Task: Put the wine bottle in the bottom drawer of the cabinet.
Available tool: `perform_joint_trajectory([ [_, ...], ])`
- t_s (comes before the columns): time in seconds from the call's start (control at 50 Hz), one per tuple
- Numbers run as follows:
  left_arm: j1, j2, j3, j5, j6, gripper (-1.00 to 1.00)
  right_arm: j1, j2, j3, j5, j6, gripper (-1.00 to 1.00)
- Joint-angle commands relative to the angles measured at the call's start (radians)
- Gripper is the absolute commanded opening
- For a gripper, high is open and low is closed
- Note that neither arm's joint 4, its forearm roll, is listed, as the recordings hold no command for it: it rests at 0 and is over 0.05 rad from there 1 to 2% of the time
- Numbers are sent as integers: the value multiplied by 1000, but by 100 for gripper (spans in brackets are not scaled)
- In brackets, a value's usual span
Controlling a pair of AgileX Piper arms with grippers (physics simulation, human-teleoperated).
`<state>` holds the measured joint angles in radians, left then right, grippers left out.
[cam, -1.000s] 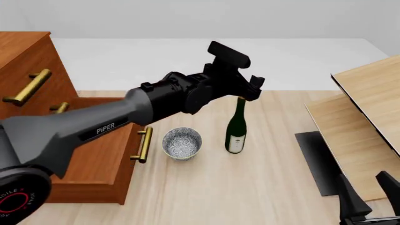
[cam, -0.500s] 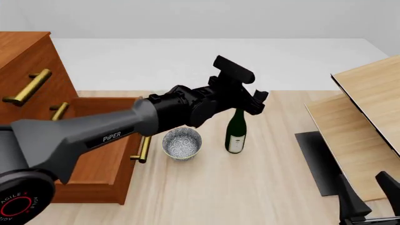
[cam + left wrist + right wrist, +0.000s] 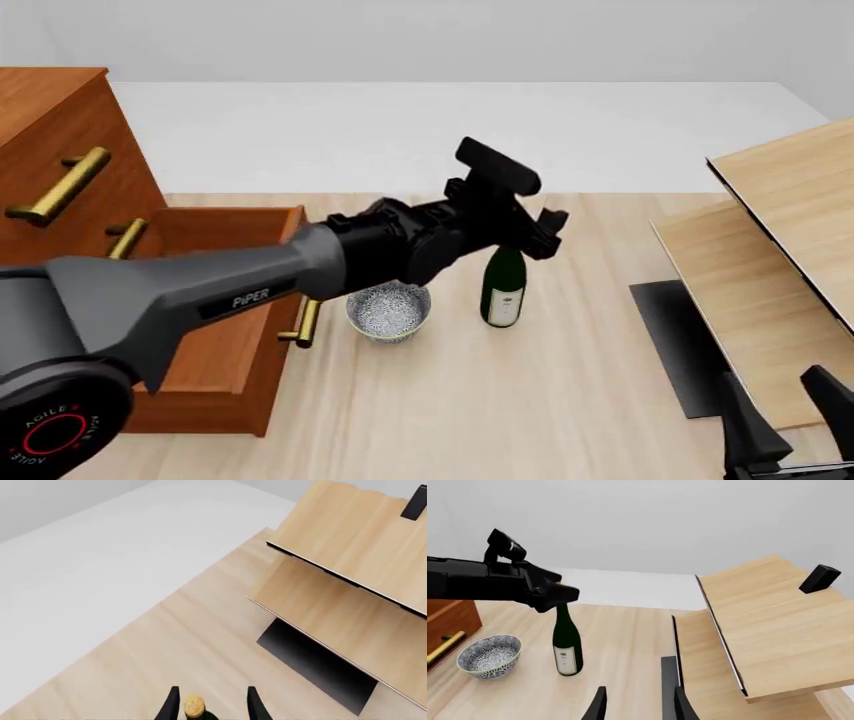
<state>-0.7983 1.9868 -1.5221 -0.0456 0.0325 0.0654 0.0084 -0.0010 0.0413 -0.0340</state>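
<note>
Wine bottle [image 3: 503,287] stands upright just right of the speckled bowl [image 3: 388,308]; left gripper [image 3: 211,705], jaws spread, straddles its cap; sink lower, centred on the neck, before pinching; bottom drawer [image 3: 214,300] waits open at left.

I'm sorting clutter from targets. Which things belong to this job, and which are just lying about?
Job: wine bottle, bottom drawer, cabinet, left gripper.
Lying about: speckled bowl, pale wood furniture.
</note>
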Motion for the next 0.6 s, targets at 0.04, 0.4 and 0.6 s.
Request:
perform_joint_trajectory([
  [0.04, 5, 24, 8, -18, -4, 100, -1, -2, 0, 3, -1, 100],
  [0.4, 9, 70, 26, -59, -20, 100, -1, -4, 0, 7, 0, 100],
  [0.6, 8, 84, 27, -65, -23, 100, 0, -3, 0, 6, -1, 100],
])
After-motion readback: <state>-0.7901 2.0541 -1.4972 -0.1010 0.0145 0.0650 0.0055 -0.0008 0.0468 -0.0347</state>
